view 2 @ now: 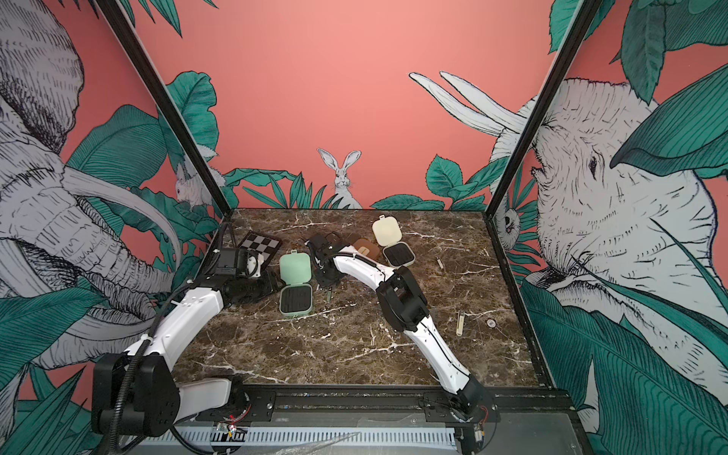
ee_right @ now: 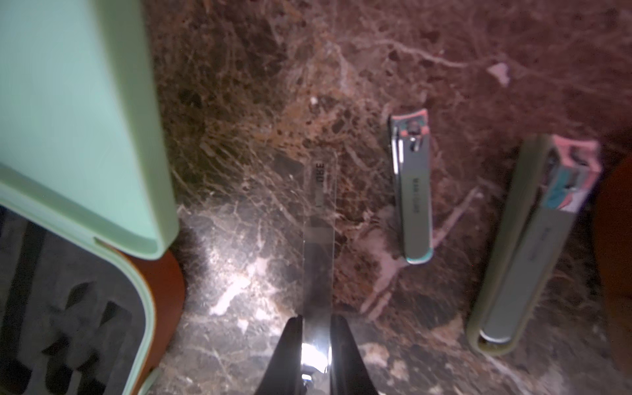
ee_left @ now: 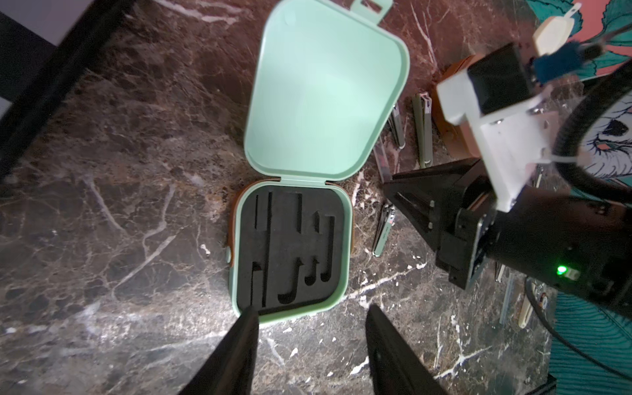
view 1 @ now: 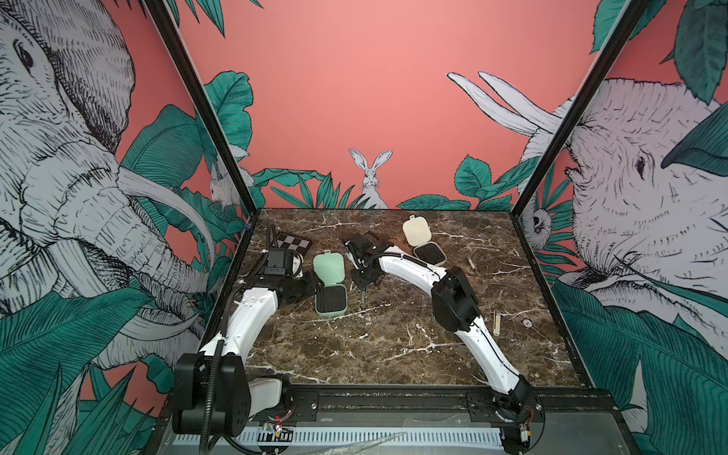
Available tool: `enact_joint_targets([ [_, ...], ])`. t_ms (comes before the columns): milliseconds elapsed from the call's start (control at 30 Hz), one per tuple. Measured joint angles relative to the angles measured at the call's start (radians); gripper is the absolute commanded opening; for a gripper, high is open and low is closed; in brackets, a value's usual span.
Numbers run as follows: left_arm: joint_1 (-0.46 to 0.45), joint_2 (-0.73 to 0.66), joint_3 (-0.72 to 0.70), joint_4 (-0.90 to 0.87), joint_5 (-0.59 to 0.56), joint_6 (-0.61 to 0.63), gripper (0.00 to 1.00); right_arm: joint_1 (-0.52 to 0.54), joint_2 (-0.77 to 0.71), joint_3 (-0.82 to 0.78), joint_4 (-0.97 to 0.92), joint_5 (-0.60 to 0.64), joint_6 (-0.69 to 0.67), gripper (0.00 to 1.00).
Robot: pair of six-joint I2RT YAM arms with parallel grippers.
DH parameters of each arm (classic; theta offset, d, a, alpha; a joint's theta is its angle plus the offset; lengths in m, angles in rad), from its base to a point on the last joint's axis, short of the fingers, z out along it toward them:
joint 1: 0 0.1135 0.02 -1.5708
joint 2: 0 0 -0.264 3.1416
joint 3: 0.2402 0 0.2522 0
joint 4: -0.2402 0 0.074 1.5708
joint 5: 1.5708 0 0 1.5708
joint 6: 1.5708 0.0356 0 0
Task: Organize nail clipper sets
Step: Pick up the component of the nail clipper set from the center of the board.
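Nail file [ee_right: 318, 246], a thin mirror-bright metal strip, sits low on the brown marble tabletop [ee_right: 444, 51], just beside the open mint green hinged plastic case [ee_right: 78, 119]. The right gripper [ee_right: 317, 321] is clamped across its 2 long edges at 1 end. The file looks light, stiff and slippery, and it may pivot in an end hold, so a grip nearer the middle seems safer. The left gripper [ee_left: 311, 309] hangs with jaws apart at the case's base.

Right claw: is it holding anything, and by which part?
The right claw grips the nail file by one end, pinching across its two long edges.
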Motion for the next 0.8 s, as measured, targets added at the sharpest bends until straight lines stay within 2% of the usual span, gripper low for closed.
enact_joint_targets([
  [200, -0.063, 0.052, 0.018, 0.046, 0.038, -0.042, 0.51, -0.014, -0.091, -0.051, 0.003, 0.001, 0.000, 0.16],
  [367, -0.092, 0.113, 0.019, 0.165, 0.097, -0.123, 0.50, -0.021, -0.173, -0.132, 0.016, -0.011, 0.000, 0.15],
  [600, -0.117, 0.205, 0.045, 0.347, 0.158, -0.233, 0.50, -0.031, -0.286, -0.250, 0.026, -0.087, 0.023, 0.16],
  [800, -0.136, 0.245, 0.079, 0.439, 0.190, -0.287, 0.48, -0.036, -0.349, -0.259, 0.037, -0.170, 0.049, 0.16],
])
